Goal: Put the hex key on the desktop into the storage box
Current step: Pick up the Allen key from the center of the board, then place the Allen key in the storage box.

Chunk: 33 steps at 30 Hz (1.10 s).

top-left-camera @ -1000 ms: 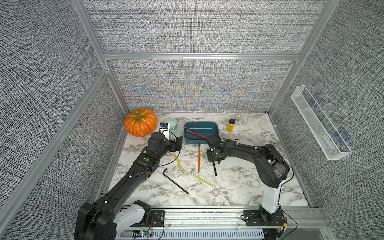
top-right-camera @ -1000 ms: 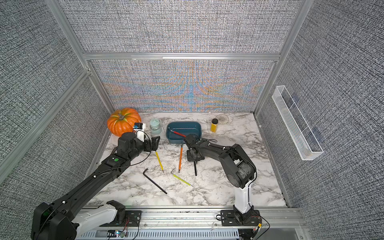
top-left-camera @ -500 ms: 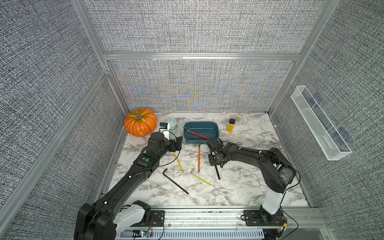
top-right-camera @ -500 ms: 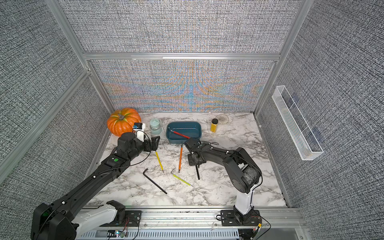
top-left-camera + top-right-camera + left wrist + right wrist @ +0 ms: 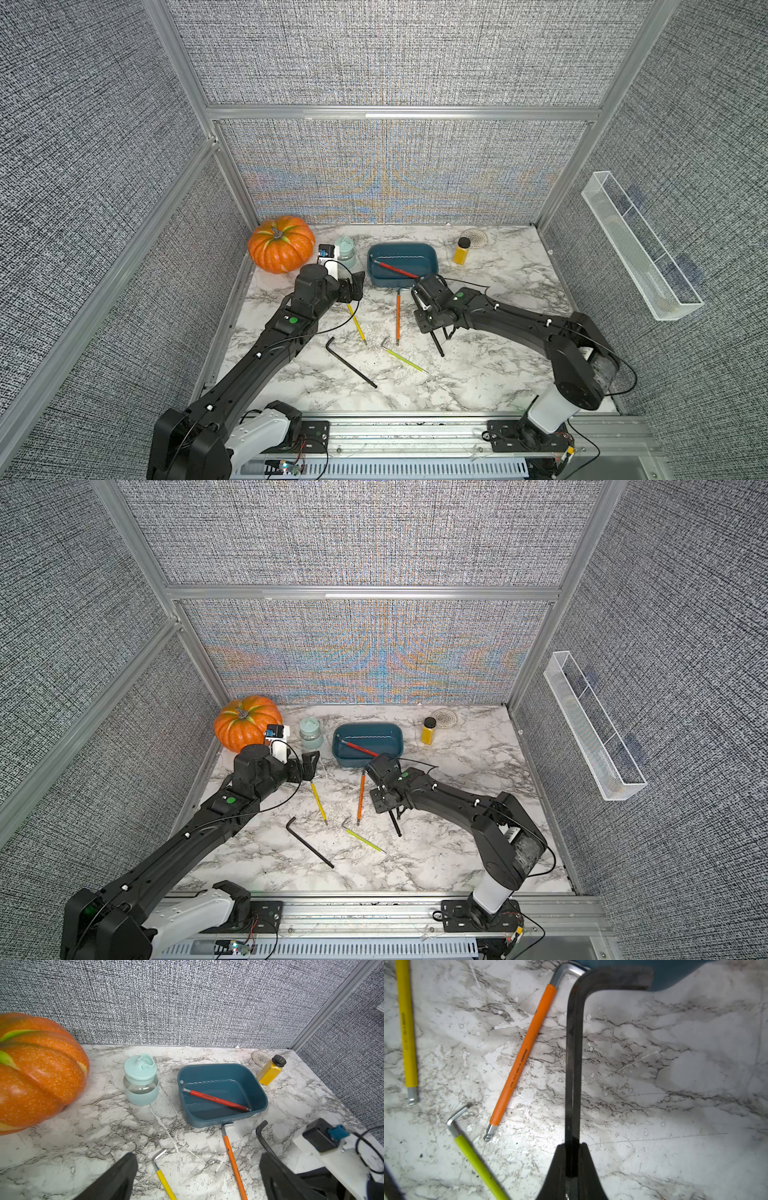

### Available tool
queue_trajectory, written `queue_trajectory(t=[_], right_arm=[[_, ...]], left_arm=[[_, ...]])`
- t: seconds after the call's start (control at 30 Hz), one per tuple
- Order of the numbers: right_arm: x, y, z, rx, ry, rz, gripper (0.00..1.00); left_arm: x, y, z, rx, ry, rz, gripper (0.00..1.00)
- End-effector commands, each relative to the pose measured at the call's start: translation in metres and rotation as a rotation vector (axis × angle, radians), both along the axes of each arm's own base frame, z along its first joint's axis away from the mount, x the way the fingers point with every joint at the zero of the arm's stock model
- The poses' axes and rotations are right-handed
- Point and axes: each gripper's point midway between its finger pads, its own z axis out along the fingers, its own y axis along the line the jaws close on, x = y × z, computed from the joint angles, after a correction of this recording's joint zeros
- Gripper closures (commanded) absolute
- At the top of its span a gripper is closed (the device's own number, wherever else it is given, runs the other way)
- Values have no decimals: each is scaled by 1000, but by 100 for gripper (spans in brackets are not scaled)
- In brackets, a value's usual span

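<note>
Pinching a black hex key (image 5: 574, 1053) by its long shank in the right gripper (image 5: 572, 1147), jaws pressed together on the metal. Holding it just in front of the storage box (image 5: 209, 1122), short bent end toward the box's near wall; hard to tell whether the far tip touches the desk (image 5: 511, 270). Lying flat just beside that grip: an orange hex key (image 5: 523, 1055), bent end right at the box's wall. Further out on the marble, none touching: a lime hex key (image 5: 477, 1163), a yellow hex key (image 5: 406, 1028) and a long black hex key (image 5: 351, 361). Resting slantwise inside the box: a red hex key (image 5: 218, 1101). Hovering near the yellow key's bent end, jaws wide apart and holding nothing: the left gripper (image 5: 197, 1155). Standing along the back wall: a pumpkin (image 5: 280, 249), a pale green jar (image 5: 141, 1082), a small yellow bottle (image 5: 270, 1072).
</note>
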Motion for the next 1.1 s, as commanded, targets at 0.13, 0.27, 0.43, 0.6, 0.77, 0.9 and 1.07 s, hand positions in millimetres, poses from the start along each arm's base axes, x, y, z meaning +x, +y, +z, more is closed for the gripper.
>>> queue_trajectory(t=[0.13, 0.27, 0.43, 0.6, 0.77, 0.9, 1.07], right_arm=[[28, 6, 80, -11, -229, 118, 100], [66, 8, 115, -30, -328, 156, 100], [131, 12, 136, -53, -432, 203, 100], [181, 25, 136, -105, -519, 328, 100], [217, 37, 134, -69, -585, 389, 100], [225, 49, 122, -23, -620, 472, 100], [225, 66, 95, 42, -592, 575, 100]], left_arm=[[6, -1, 15, -3, -41, 5, 4], [9, -3, 20, -4, -48, 1, 4], [10, -5, 23, -3, -51, -8, 4], [9, 0, 21, 6, -53, 11, 4], [7, 6, 18, 19, -57, 36, 3], [6, 8, 13, 29, -51, 42, 3], [7, 9, 7, 46, -41, 47, 3]])
